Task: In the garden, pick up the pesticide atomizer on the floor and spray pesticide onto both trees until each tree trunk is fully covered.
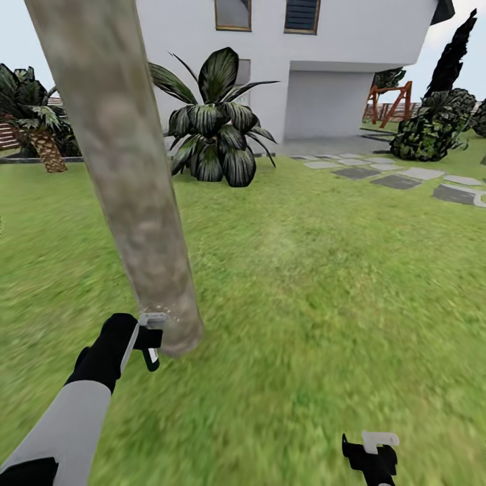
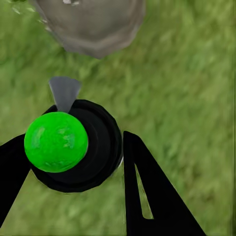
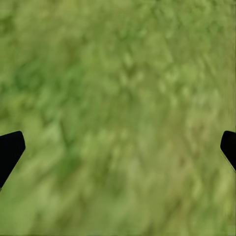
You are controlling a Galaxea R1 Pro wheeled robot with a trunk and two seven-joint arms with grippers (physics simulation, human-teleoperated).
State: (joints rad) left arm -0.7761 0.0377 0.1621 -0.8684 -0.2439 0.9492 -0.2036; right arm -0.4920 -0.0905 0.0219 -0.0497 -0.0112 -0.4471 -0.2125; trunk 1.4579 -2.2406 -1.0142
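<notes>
Left tool at the foot of the trunk, atomizer in its grip

My left tool [image 2: 73, 157] is clenched around the pesticide atomizer [image 2: 78, 147], its round top showing bright green, right beside the base of the tree trunk [image 1: 128, 175], where whitish specks [image 1: 158, 314] cling. My right tool [image 3: 118, 147] hangs released over the grass [image 1: 324, 283]

cut-off and unclear parts

the thick grey-beige mottled tree trunk [image 1: 128, 182] runs off the head view's top edge, crown unseen. the black right gripper [image 1: 373, 453] is clipped by the bottom edge. the blurry green grass [image 3: 118, 98] lacks detail.
</notes>
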